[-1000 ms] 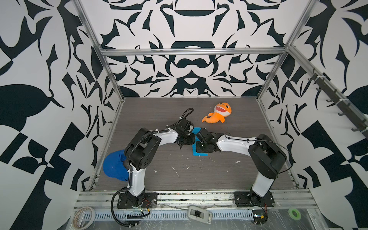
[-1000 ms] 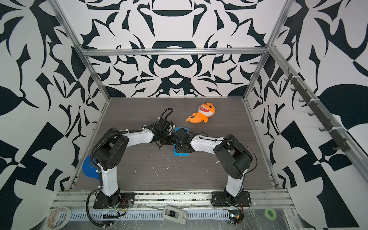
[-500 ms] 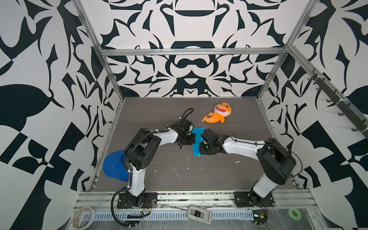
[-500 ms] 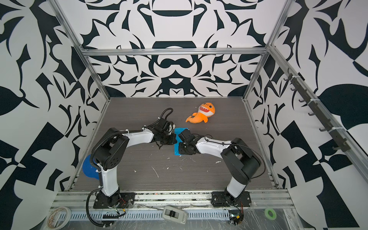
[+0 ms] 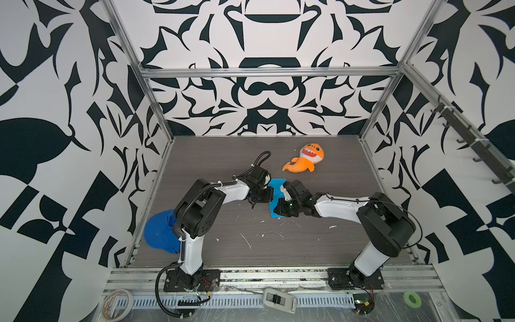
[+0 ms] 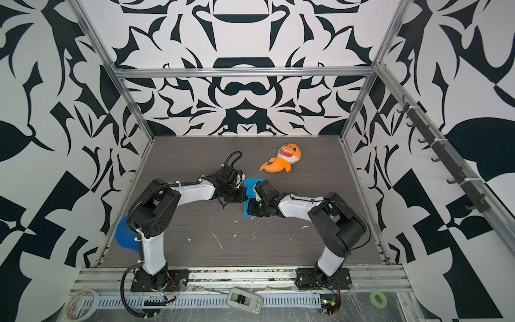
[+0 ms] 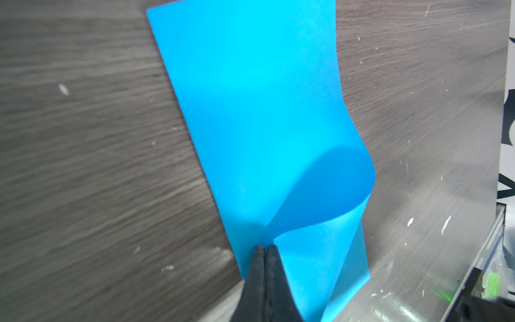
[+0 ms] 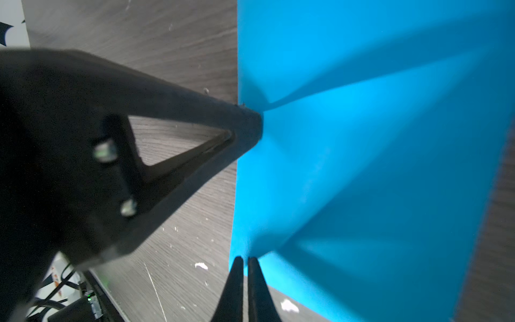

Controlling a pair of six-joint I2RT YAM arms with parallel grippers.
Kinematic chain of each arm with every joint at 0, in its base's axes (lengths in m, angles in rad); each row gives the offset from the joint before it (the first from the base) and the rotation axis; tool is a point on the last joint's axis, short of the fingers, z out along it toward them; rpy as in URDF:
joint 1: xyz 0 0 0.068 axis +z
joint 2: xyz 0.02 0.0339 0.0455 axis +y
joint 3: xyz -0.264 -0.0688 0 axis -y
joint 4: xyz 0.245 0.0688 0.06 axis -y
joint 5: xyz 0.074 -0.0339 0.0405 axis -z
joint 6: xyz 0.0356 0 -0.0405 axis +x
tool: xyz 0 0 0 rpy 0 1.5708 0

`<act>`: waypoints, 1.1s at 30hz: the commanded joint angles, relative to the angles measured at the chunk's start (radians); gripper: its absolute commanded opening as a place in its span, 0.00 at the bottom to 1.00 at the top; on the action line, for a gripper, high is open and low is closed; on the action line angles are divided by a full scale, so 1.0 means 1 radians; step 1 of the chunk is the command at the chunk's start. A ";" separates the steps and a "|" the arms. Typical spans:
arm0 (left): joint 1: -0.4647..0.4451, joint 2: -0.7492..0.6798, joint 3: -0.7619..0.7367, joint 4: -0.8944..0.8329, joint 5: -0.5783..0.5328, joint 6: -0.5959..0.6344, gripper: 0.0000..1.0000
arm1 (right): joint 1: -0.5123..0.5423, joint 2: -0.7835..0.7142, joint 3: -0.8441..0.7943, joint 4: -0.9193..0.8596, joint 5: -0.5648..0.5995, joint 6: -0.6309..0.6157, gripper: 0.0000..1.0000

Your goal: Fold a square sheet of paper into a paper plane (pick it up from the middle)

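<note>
Paper, place: the square sheet of paper sits at the centre of both top views, low on the grey wood-grain table, between the two grippers and just below and left of the orange shark plush.
Paper, shape: it is not flat. The left wrist view shows one side rolled over in a soft, uncreased loop. The right wrist view shows shallow diagonal ridges running across it.
Left gripper: the left gripper has its jaws pressed together, pinching the paper's edge where the loop begins. In a top view it meets the sheet's left edge.
Right gripper: the right gripper has its jaws all but touching and appears to nip the same edge, nearer the sheet's lower end in a top view.
Weight and stiffness: the paper is probably almost weightless, thin and limp. It bends wherever it is unsupported and keeps any dent pressed into it.
Surface: it looks smooth, so it is likely to slide on the table and through a loose pinch.
Where to hold: a hold is best taken at an edge or along a fold line, with narrow fingertips. Two holds set apart along one edge keep that edge straight.
Risk: if the grippers pull apart the sheet may tear. If they push together it may buckle off-line and the crease may be skewed.
</note>
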 commanded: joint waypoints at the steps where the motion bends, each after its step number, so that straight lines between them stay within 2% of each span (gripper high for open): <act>1: 0.000 0.048 -0.006 -0.035 -0.030 0.003 0.04 | -0.004 0.001 -0.006 0.104 -0.046 0.037 0.09; 21: 0.000 0.053 -0.003 -0.035 -0.034 0.001 0.04 | -0.017 0.046 -0.078 0.109 -0.051 0.054 0.07; 27: 0.000 0.053 -0.002 -0.035 -0.033 0.001 0.04 | -0.067 -0.049 -0.033 0.115 -0.054 0.018 0.07; 33: 0.000 0.053 0.002 -0.036 -0.031 0.001 0.04 | -0.140 0.006 0.013 0.098 -0.056 -0.021 0.07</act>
